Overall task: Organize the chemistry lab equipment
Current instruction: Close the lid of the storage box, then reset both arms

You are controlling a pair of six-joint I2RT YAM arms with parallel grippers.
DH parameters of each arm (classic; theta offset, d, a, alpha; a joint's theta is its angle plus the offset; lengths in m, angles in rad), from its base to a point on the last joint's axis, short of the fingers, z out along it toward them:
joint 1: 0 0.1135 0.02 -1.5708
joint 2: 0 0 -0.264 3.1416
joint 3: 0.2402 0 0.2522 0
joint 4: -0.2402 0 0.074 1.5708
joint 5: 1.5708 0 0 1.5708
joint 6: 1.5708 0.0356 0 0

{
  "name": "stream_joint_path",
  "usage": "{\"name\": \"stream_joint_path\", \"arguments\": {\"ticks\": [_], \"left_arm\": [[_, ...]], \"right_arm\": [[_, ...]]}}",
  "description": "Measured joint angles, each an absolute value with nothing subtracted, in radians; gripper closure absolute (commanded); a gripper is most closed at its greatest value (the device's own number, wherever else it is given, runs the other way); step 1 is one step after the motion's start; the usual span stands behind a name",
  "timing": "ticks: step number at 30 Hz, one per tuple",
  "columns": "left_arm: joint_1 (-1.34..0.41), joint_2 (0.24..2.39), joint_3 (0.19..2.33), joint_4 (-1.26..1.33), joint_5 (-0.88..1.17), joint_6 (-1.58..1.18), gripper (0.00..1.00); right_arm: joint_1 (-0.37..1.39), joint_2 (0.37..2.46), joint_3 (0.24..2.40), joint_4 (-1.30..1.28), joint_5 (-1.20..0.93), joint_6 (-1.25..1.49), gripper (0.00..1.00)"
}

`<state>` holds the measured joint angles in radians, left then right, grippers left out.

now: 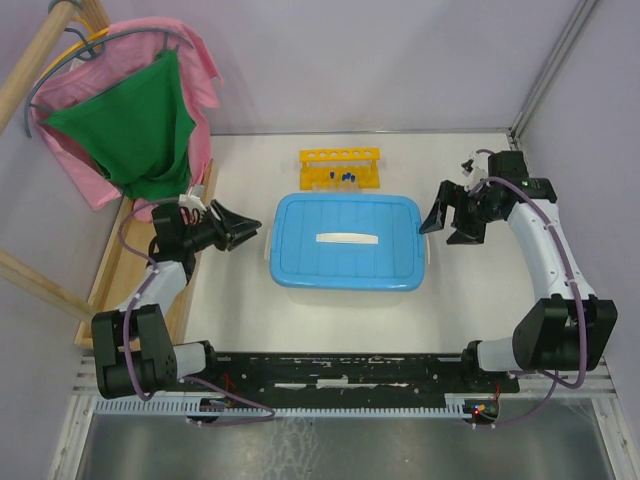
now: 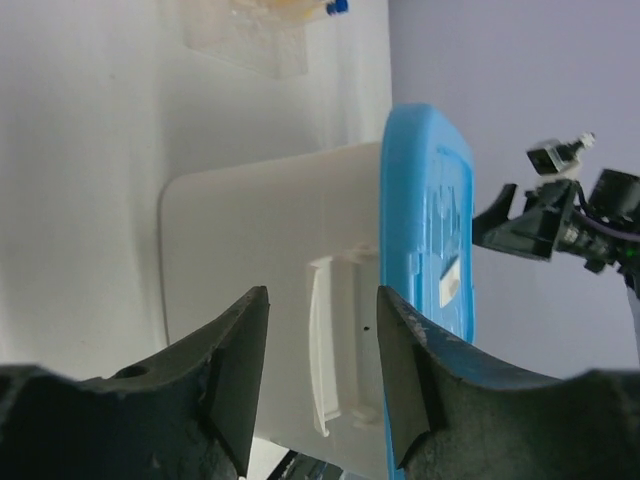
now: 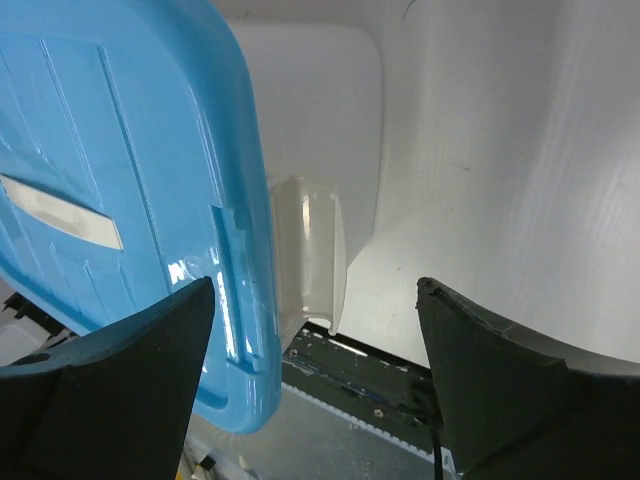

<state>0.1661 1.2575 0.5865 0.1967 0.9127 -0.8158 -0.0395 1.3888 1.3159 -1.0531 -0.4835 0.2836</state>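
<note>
- My 2 pincers flank a large white plastic tub (image 1: 268,236) on the white table (image 1: 240,165). A flat blue rectangular lid (image 1: 320,265) covers it.
- My left pincer (image 1: 250,233) is just beside the tub's left end, jaws apart, gripping nothing.
- My right pincer (image 1: 436,222) faces the right end, jaws spread wide.
- A yellow plastic test-tube rack with round holes (image 1: 340,156) stands behind the tub, with small clear blue-capped tubes (image 1: 347,177) at its near side.

Glossy plastic lid (image 1: 330,265); smooth plastic tub (image 2: 250,250); plastic rack (image 1: 340,166).
</note>
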Motion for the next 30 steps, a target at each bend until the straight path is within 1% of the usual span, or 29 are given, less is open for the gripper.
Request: {"name": "stream_joint_path", "arguments": {"ticks": [3,5,7,20,30], "left_arm": [[0.154,1.249,0.563,0.244,0.953,-0.835,0.35],[0.148,1.242,0.549,0.265,0.975,-0.841,0.3],[0.143,1.234,0.538,0.281,0.992,-0.844,0.27],[0.089,1.221,0.431,0.429,1.05,-0.912,0.26],[0.034,1.29,0.391,0.675,1.05,-1.051,0.27]], "right_arm": [[-0.039,1.389,1.252,-1.029,-0.538,0.282,0.03],[-0.039,1.388,1.227,-1.015,-0.566,0.279,0.02],[-0.039,1.387,1.209,-0.994,-0.591,0.277,0.01],[-0.044,1.361,1.047,-0.848,-0.75,0.308,0.02],[-0.046,1.338,0.939,-0.702,-0.866,0.383,0.04]]}}
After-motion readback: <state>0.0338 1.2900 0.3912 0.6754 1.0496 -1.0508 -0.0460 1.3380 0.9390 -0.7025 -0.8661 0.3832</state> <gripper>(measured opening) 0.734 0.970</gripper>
